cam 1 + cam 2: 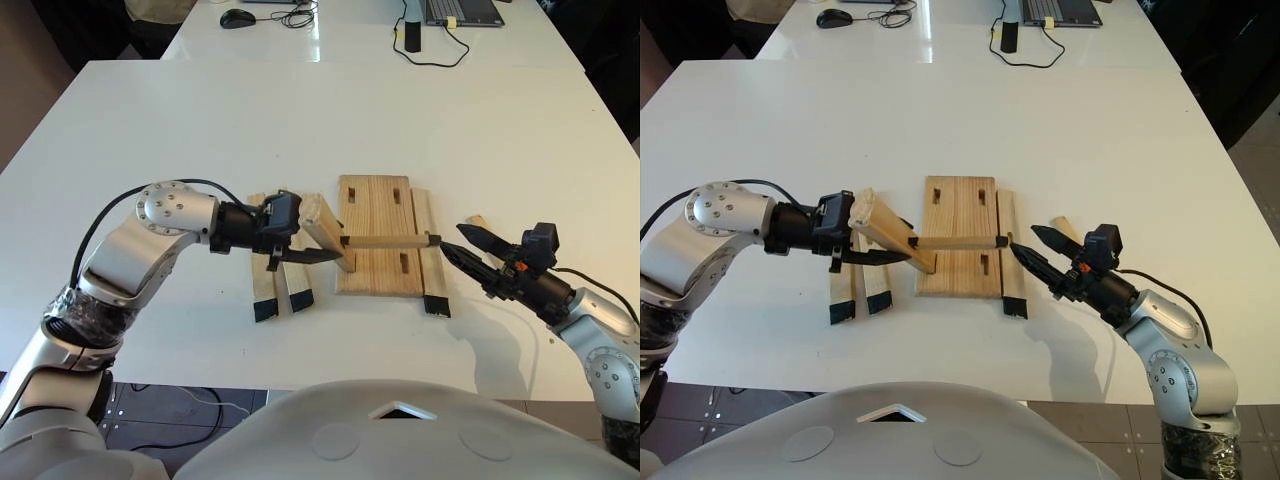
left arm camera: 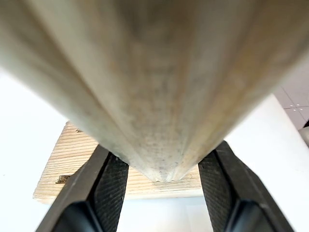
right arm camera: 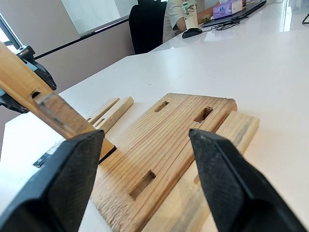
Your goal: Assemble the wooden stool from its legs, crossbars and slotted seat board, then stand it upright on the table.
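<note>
The slotted seat board (image 1: pixel 375 215) lies flat at the middle of the white counter (image 1: pixel 200 130), its long axis running away from the robot. Over it hangs a crossbar (image 1: pixel 385 241), level, its long axis crosswise from left to right, its dark-tipped free end pointing at the right arm. Its other end is set into a leg (image 1: pixel 328 235) that stands tilted, top leaning away to the left, foot down at the board's left edge. The left pincer (image 1: pixel 315 255) is clamped on this leg, one finger (image 2: pixel 108 186) on either side of it. The right pincer (image 1: pixel 468 247) is spread wide with nothing in it, tips just beside the crossbar's free end. Spare legs (image 1: pixel 275 285) lie flat left of the board, another leg (image 1: pixel 430 270) against its right edge, all with dark ends toward the robot.
</note>
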`<action>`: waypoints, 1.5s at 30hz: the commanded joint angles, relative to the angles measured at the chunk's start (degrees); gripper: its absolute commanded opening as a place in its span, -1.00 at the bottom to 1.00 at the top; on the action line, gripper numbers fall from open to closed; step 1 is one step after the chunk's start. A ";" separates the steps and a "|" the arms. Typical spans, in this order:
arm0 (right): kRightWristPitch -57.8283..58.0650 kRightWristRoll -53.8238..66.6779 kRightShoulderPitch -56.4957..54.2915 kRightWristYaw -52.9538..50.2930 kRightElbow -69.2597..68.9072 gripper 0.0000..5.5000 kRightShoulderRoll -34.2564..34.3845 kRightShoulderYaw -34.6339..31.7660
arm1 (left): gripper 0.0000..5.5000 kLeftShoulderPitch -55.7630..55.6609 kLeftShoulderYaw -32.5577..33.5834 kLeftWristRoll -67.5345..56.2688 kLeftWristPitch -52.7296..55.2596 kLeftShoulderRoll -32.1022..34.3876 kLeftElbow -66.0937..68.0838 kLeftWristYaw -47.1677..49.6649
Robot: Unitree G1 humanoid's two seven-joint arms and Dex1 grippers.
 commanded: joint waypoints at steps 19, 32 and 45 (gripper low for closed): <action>-4.07 -2.21 2.58 -2.26 0.70 0.16 3.15 -0.61 | 0.19 8.22 13.40 6.69 20.36 5.22 -4.15 9.00; -7.85 -2.30 13.08 -6.01 -4.88 0.16 6.67 -3.13 | 0.19 23.92 20.86 -1.59 45.57 4.53 -22.57 20.21; -8.81 -3.46 14.67 -6.30 -5.39 0.16 7.21 -1.86 | 0.19 30.12 16.75 6.78 33.28 10.89 -12.92 19.17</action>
